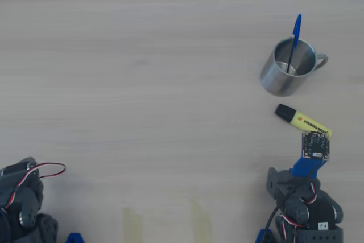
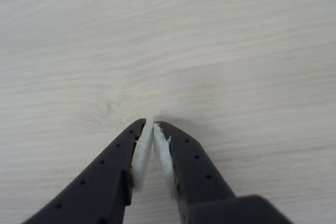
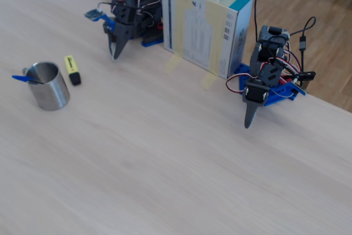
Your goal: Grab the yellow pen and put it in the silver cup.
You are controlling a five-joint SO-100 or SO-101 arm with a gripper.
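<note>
Basically nothing's done yet: the yellow pen [image 1: 303,121] lies flat on the table [image 1: 142,83], just beside the silver cup [image 1: 287,75] on its near side in the overhead view, black cap toward the cup, not touching it. The cup stands upright and already holds a thin blue pen [image 1: 295,37], not ours. Left to do: reach, grasp, lift, drop in. The gripper [image 2: 152,129] is closed on nothing, padded fingertips [image 2: 140,153] pressed together, pointing down close over bare wood. In the fixed view the arm [image 3: 129,12] sits folded near its base, beak down, pen near but off to the view's left. A second arm [image 3: 264,81] sits parked, well apart.
</note>
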